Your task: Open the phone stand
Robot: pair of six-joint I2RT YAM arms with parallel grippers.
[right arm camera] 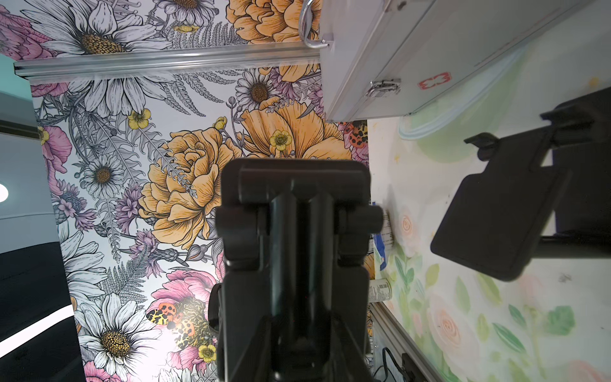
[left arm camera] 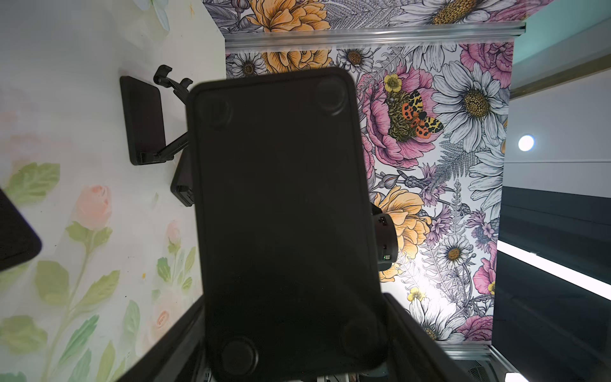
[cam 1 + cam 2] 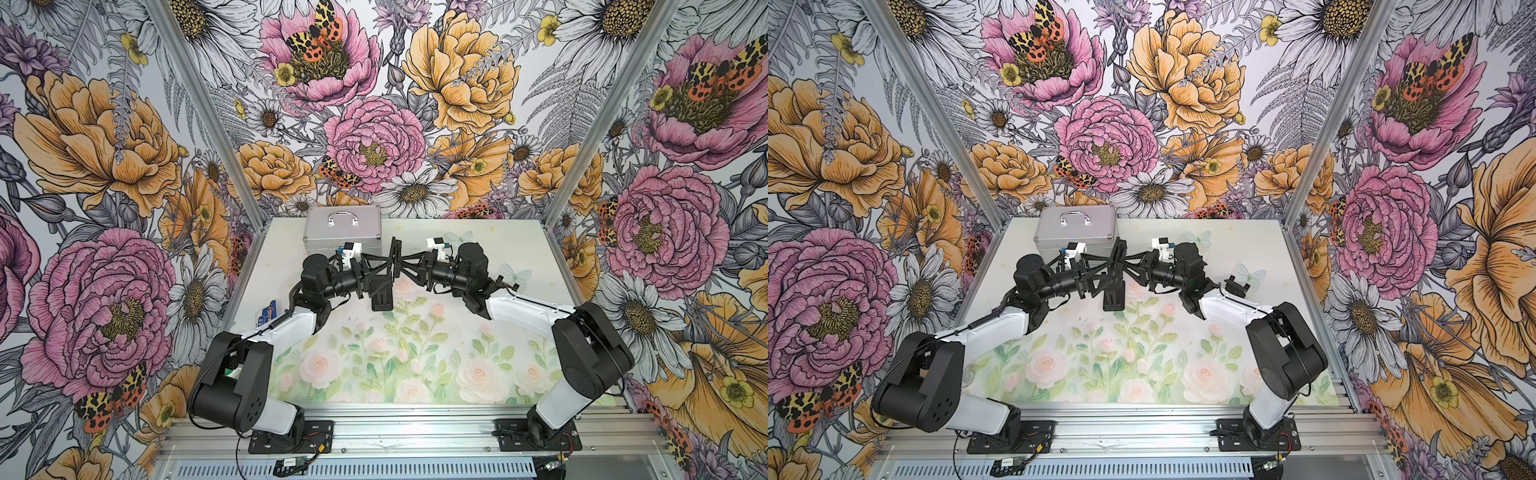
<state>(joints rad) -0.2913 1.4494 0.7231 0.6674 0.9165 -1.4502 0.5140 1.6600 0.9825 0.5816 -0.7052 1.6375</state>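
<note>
Top views: phone stand [image 3: 380, 291] held above bench [image 3: 415, 374]
Left fingers [image 3: 376, 258]: pinching phone stand
Right fingers [image 3: 409, 270]: pinching phone stand
Case [image 3: 343, 226]: shut, contents hidden

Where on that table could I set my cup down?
Bare: the near half of the mat, between the two arm bases, and the far strip right of the silver case. Crowded: mid-table, where both arms hold the phone stand.
</note>
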